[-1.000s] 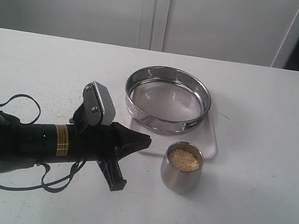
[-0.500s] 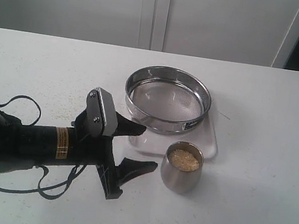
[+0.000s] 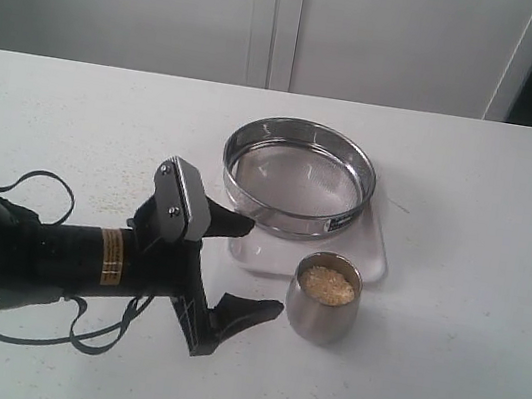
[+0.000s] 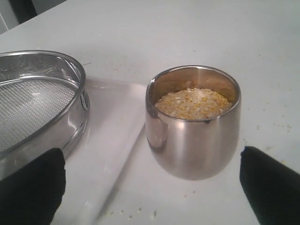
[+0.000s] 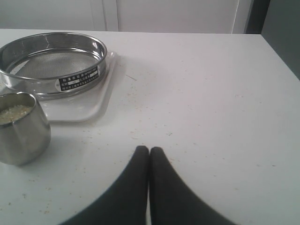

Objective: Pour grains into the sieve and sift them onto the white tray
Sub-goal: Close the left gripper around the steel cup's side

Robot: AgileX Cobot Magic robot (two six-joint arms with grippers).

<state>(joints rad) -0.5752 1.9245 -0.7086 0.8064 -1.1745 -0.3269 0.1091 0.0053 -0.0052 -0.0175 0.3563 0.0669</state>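
The steel sieve point(image 3: 298, 177) rests on the white tray point(image 3: 369, 262), its mesh bare and its dark label point(image 5: 78, 76) on the rim wall. In front of the tray a small steel cup point(image 3: 323, 298) holds the yellow and pale grains point(image 3: 326, 284). My left gripper point(image 3: 260, 267) is open just left of the cup, low over the table. In the left wrist view its black fingers point(image 4: 33, 187) stand either side of the cup point(image 4: 193, 126) without touching it. My right gripper point(image 5: 149, 151) is shut on nothing over bare table, right of the cup point(image 5: 21, 129); the exterior view does not show it.
The left arm's black body and loose cables point(image 3: 35, 254) lie across the table's front left. Stray grains point(image 4: 140, 211) dot the white tabletop around the cup and tray. A white wall with panel seams stands behind the table.
My left gripper went from shut to open, its jaws spreading wide, and it shifted slightly toward the cup. The cup, sieve and tray have not moved.
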